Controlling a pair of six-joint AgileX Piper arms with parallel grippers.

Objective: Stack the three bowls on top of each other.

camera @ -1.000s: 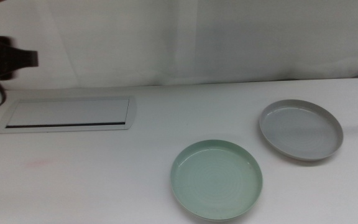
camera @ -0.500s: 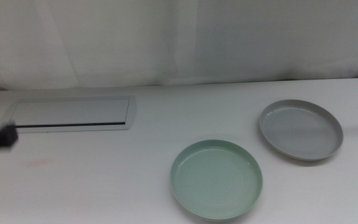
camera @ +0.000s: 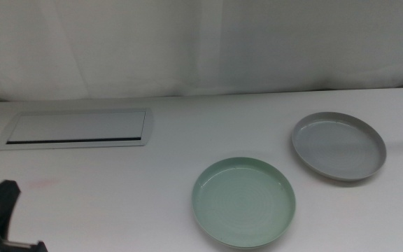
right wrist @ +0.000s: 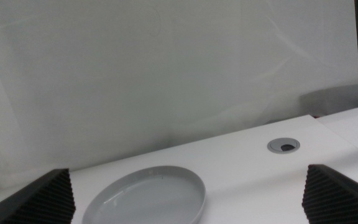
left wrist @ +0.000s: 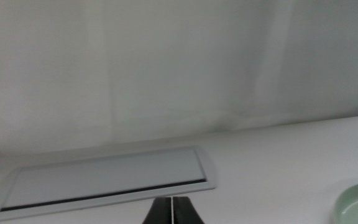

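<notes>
While the left claw (camera: pixel 5 217) moves, green bowl (camera: pixel 243 201) and grey bowl (camera: pixel 338 145) sit apart.

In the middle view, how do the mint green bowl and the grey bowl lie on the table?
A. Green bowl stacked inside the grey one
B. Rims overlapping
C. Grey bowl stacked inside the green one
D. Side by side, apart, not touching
D: the shallow round mint green plastic bowl and the shallow round grey plastic bowl each sit alone, with bare white table between their rims.
</notes>
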